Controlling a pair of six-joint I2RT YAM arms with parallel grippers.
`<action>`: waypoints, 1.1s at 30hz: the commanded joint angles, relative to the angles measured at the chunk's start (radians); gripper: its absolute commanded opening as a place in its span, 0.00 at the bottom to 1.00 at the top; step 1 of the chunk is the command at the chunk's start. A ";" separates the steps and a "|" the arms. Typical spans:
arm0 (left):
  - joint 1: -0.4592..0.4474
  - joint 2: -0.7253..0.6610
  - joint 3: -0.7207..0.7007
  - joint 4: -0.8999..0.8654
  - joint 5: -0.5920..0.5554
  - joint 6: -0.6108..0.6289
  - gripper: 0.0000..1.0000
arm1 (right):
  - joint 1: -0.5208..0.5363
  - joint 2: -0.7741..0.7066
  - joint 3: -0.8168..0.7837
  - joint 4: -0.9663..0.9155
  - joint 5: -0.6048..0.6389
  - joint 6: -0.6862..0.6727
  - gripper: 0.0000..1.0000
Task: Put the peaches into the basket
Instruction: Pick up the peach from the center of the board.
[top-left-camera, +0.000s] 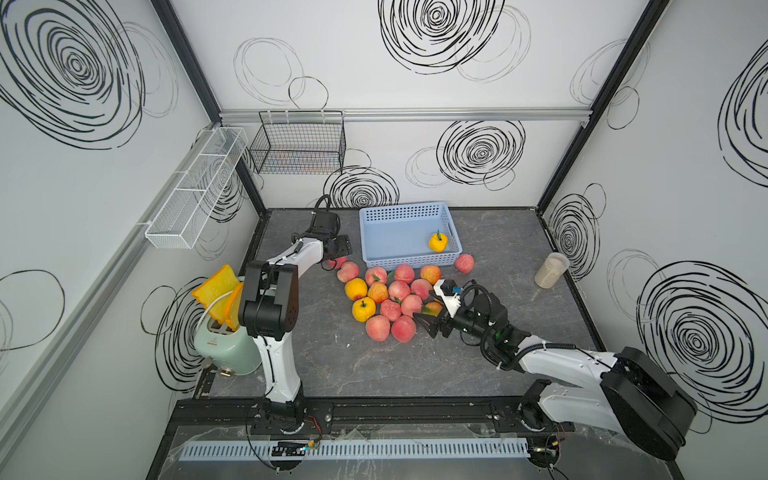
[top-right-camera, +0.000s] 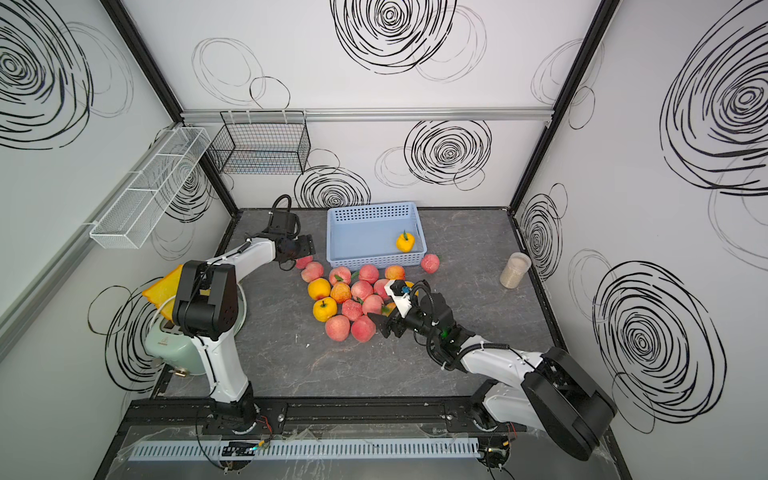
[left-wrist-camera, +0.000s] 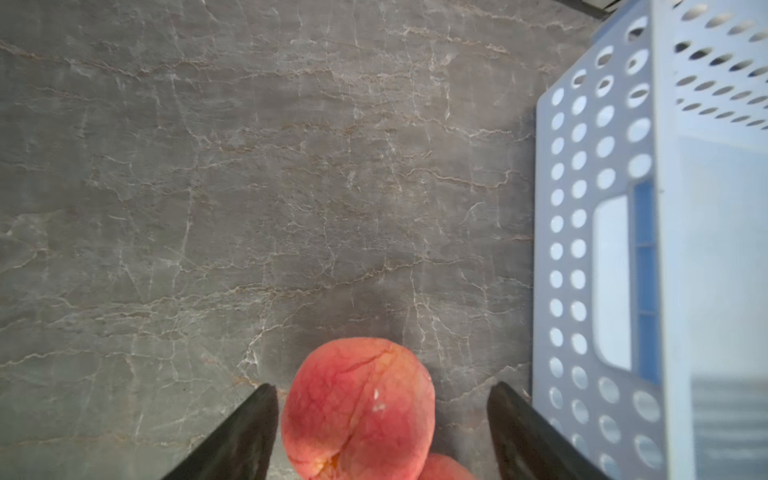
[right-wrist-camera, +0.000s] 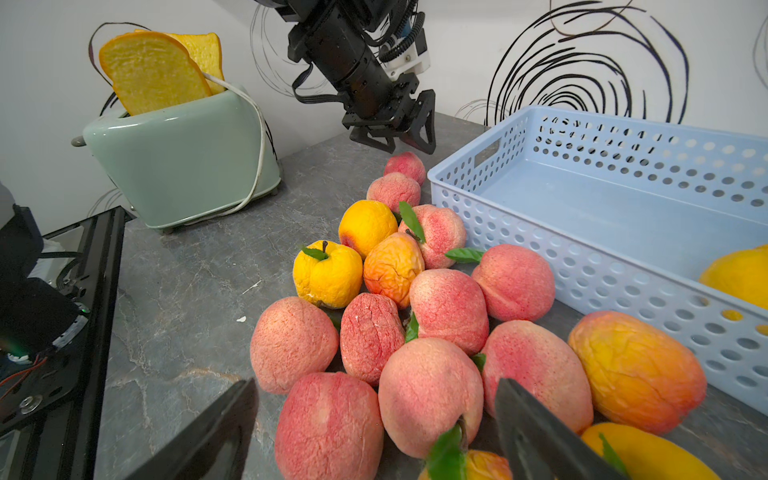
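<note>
Left fingers straddle 1 peach beside the basket, spread without gripping (right fingers gape over peaches).

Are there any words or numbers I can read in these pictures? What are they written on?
Toaster: a small mark with a line of tiny letters on its side shows in both top views, too small to read.
Basket, peaches, jar: no writing shows on them.
Nothing else in any view can be read.
</note>
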 joint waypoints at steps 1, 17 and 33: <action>0.007 0.035 0.036 -0.022 -0.032 -0.021 0.82 | 0.009 -0.007 0.019 0.030 0.016 -0.028 0.92; 0.015 0.070 0.011 0.004 -0.056 -0.055 0.57 | 0.021 -0.018 0.014 0.027 0.056 -0.034 0.92; 0.010 -0.103 -0.056 0.035 -0.050 -0.049 0.51 | 0.027 -0.017 0.008 0.042 0.140 -0.019 0.92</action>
